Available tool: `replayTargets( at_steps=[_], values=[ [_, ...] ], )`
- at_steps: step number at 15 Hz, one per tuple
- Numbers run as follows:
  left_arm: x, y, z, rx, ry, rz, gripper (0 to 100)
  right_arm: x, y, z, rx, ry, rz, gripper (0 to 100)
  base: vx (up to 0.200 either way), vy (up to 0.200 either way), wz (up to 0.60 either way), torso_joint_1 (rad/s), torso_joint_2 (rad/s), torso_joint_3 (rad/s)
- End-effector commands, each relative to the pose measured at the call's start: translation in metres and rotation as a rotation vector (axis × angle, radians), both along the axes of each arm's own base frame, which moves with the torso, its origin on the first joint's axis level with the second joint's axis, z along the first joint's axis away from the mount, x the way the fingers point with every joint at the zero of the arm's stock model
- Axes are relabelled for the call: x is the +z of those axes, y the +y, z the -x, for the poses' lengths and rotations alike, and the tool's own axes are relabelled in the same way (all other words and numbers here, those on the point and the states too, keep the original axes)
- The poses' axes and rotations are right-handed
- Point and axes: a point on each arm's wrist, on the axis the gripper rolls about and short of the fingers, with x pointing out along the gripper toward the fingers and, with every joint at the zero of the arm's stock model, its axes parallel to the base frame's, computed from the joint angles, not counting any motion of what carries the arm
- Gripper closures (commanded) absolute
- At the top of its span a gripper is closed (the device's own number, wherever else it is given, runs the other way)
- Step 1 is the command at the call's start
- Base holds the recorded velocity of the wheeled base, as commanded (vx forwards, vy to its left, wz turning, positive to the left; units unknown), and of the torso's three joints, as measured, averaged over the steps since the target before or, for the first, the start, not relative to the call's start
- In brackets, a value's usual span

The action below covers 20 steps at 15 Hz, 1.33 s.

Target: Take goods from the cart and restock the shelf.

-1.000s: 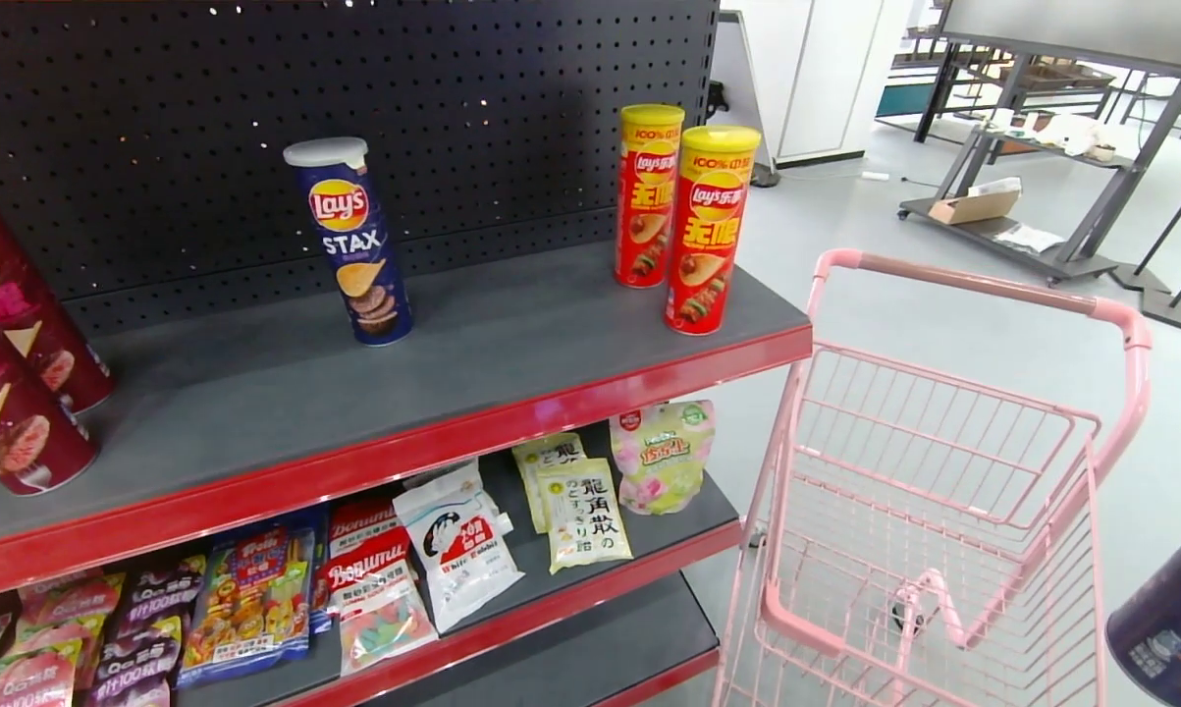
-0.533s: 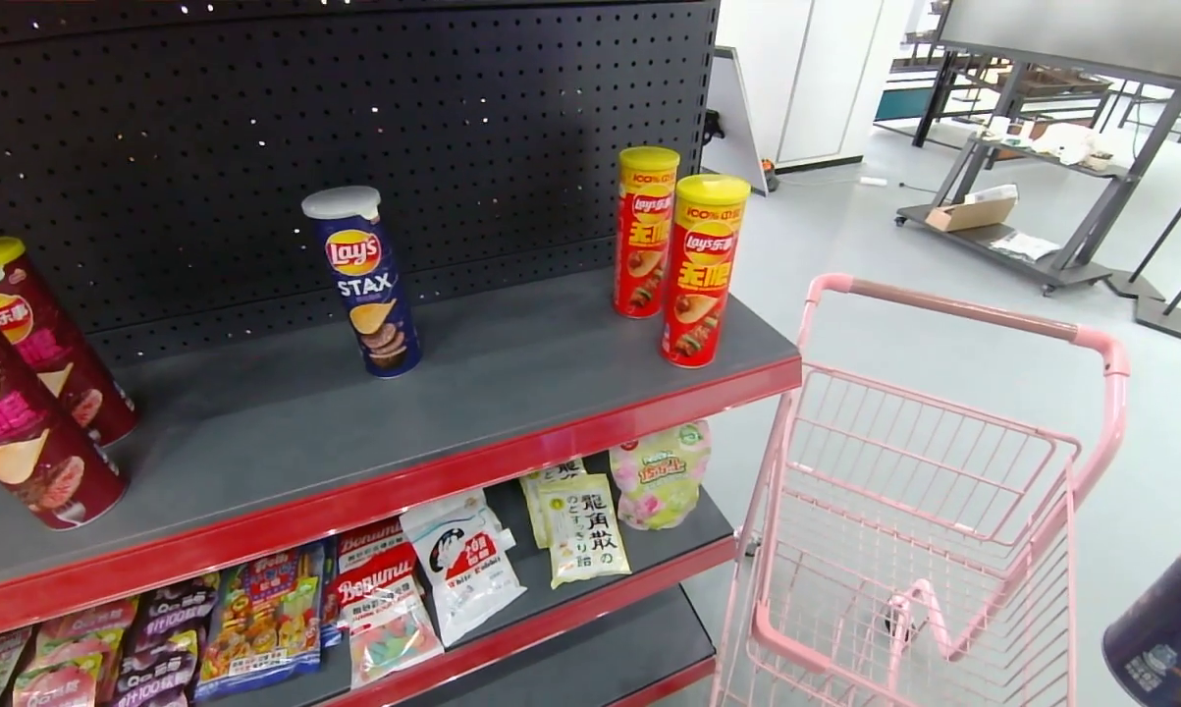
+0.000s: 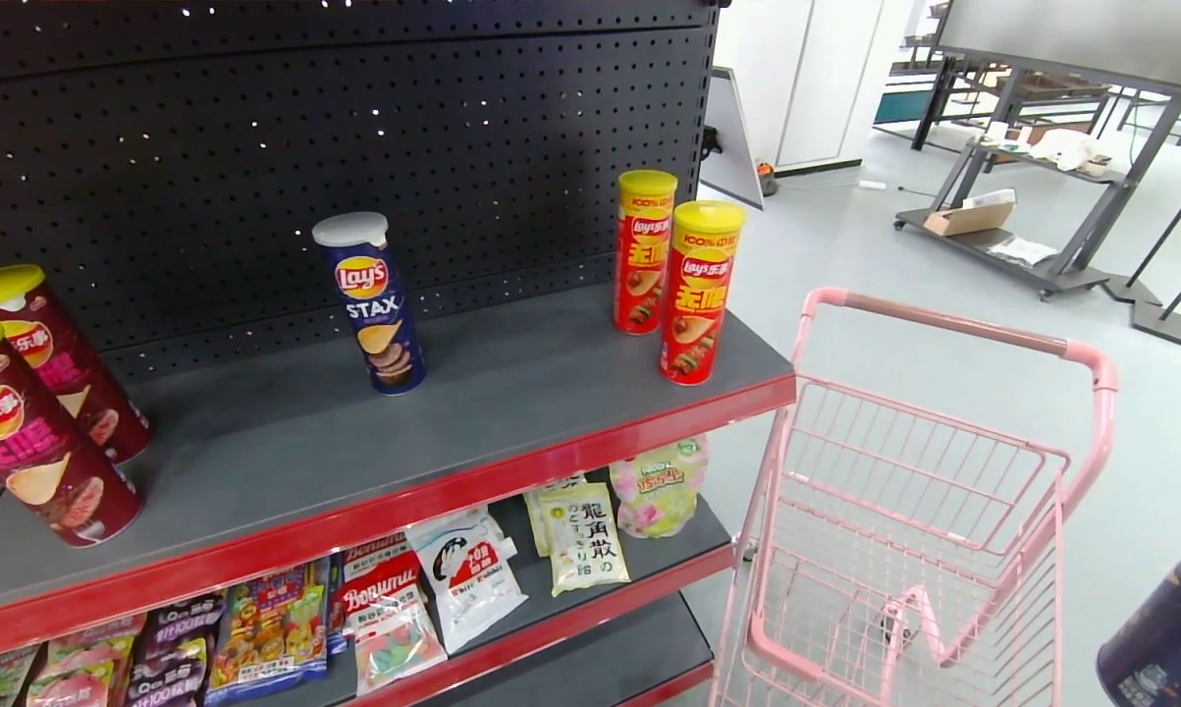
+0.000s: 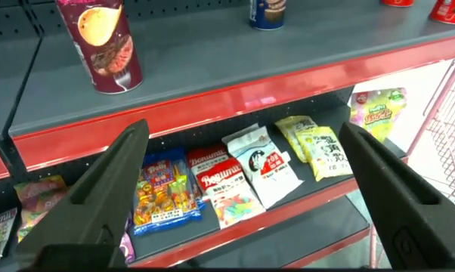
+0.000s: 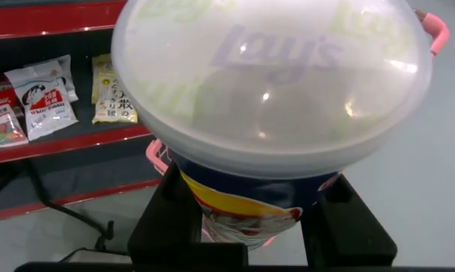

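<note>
My right gripper (image 5: 258,227) is shut on a dark blue chip can (image 5: 265,113) with a clear lid, black fingers (image 5: 174,219) on either side of its body. In the head view that held can (image 3: 1164,638) sits at the lower right corner, beside the pink cart (image 3: 943,334). On the grey upper shelf (image 3: 511,393) a matching blue can (image 3: 369,304) stands upright near the pegboard. My left gripper (image 4: 244,132) is open with nothing in it, in front of the red shelf edge (image 4: 235,98).
Two red cans with yellow lids (image 3: 693,295) stand at the shelf's right end, and two maroon cans (image 3: 30,432) at its left. Snack bags (image 3: 472,570) fill the lower shelf. The shelf has bare room between the cans. Metal trolleys (image 3: 1032,196) stand far behind.
The whole head picture has slid downward, so the camera moved. The cans on the shelf keep their places, and the held blue can stays at the lower right.
</note>
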Motion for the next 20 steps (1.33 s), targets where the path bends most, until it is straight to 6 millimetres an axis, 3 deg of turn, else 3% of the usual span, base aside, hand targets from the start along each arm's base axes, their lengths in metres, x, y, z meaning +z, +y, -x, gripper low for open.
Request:
replayTargets(
  at_steps=[1, 9, 13, 16, 20],
  values=[
    [0.000, 0.000, 0.000, 0.000, 0.002, 0.000, 0, -0.003, 0.000, 0.001, -0.001, 0.002, 0.002, 100, 0.000, 0.000, 0.60, 0.012, -0.01, -0.002],
    [0.000, 0.000, 0.000, 0.000, 0.000, -0.001, 0, -0.010, -0.001, 0.009, 0.001, -0.007, 0.002, 100, 0.000, 0.000, 0.60, 0.006, 0.00, 0.001],
    [0.000, 0.000, 0.000, 0.000, 0.000, -0.001, 0, -0.023, -0.006, 0.034, 0.002, -0.096, 0.008, 100, 0.000, 0.000, 0.00, 0.000, 0.00, 0.000],
    [0.000, 0.000, 0.000, 0.000, 0.002, -0.003, 0, -0.038, -0.009, 0.054, 0.002, -0.172, -0.003, 100, 0.200, 0.000, 0.00, -0.007, 0.00, 0.004],
    [0.000, 0.000, 0.000, 0.000, 0.000, -0.003, 0, -0.049, -0.011, 0.062, 0.006, -0.201, -0.002, 100, 0.150, 0.000, 0.00, 0.003, 0.00, -0.001]
  ],
)
